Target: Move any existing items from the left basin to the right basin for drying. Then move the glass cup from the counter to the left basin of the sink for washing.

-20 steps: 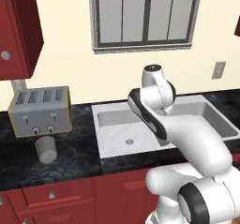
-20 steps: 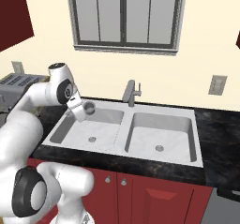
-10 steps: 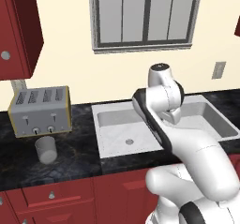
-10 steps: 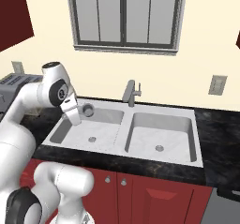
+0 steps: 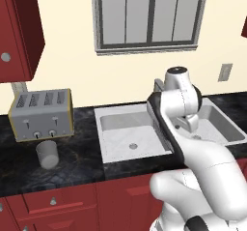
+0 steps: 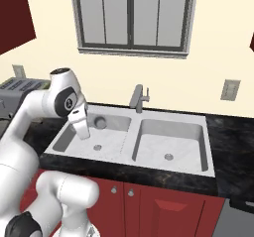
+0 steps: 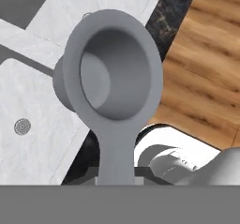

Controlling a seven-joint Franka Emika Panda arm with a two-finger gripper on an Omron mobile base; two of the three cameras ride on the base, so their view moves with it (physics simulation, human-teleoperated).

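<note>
Over the left-hand rectangular bowl of the pale grey marbled double sink, the left basin (image 6: 113, 143), the white arm's two-finger gripper (image 6: 85, 128) hangs in the air with its jaws drawn narrow on a small grey metallic scoop (image 7: 115, 78) with a round hollow head and a short flat handle. In the hand view the handle runs down between the jaws and the round head juts forward, clear of the sink floor beneath it. In the right base view the scoop (image 6: 100, 122) sits just beside the hand, above the back of that bowl and not touching it.

This looks like step 1 of 2: carrying the existing item across to the right-hand bowl of the same sink, the right basin (image 6: 163, 142).

The next move calls for a sideways carry over the ridge between the 2 bowls, high enough that the head does not clip it, then a descent and release onto the right bowl's floor.

The translucent pale tumbler, the glass cup (image 5: 48, 153), stands on the black marbled stone counter (image 5: 77, 162), just in front of the silver 4-slot toaster (image 5: 42, 115), well apart from the sink; its turn comes after.
</note>
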